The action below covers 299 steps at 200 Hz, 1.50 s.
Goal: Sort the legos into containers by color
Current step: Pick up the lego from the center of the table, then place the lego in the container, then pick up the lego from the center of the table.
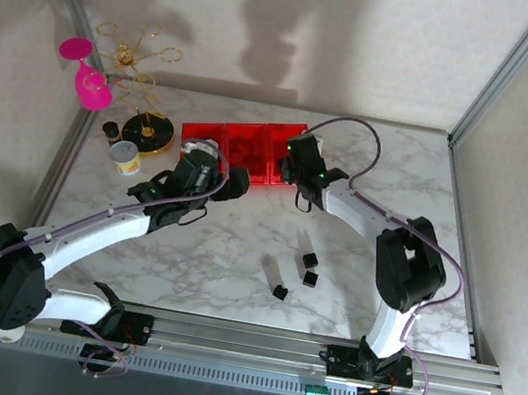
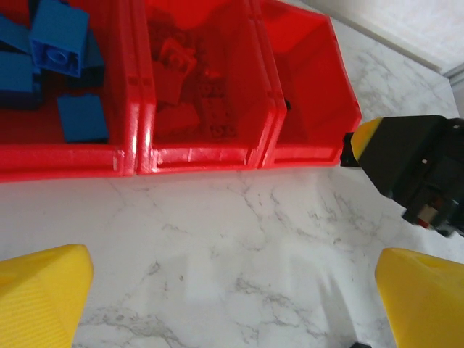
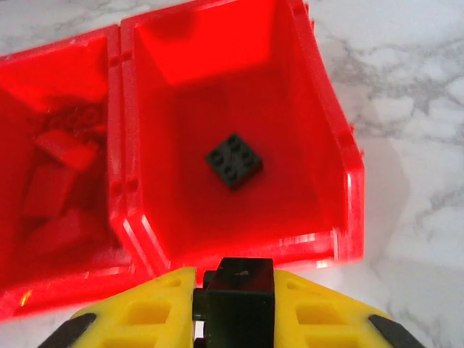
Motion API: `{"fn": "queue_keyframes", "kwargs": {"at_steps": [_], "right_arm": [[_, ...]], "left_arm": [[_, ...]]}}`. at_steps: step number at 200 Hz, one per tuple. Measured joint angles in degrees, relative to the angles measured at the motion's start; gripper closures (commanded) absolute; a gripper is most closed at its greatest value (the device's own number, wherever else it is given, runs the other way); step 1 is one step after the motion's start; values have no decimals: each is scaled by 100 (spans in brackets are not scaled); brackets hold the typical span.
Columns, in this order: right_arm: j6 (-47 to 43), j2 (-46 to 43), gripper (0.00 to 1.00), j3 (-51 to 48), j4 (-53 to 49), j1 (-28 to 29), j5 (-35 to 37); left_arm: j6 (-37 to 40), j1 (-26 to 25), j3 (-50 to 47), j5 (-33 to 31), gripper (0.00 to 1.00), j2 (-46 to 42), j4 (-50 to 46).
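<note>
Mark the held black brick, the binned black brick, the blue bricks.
held black brick [image 3: 238, 293]: right wrist view, front face.
binned black brick [image 3: 233, 161]: right wrist view, studded top.
blue bricks [image 2: 61, 47]: left wrist view, topmost brick.

Glossy red plastic bins [image 2: 196, 156] on smooth, marble-patterned table [image 2: 239, 239].

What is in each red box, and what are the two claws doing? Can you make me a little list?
Left bin: blue bricks
Middle bin: red bricks
Right bin: lone black brick
Right gripper: shut on held black brick, by the right bin's rim
Left gripper: open, empty, above the table in front of the bins
Table: three loose black bricks
</note>
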Motion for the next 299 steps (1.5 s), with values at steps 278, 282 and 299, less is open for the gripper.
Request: {"fn": "queue_keyframes", "kwargs": {"at_steps": [278, 282, 299], "right_arm": [[-184, -1764, 35, -1419, -166, -229, -566], [-149, -1867, 34, -1539, -223, -214, -573], [-24, -2249, 32, -2055, -442, -114, -640]], "left_arm": [[48, -356, -151, 177, 0, -175, 37], [35, -404, -175, 179, 0, -181, 39], [-35, -601, -293, 208, 0, -210, 59]]}}
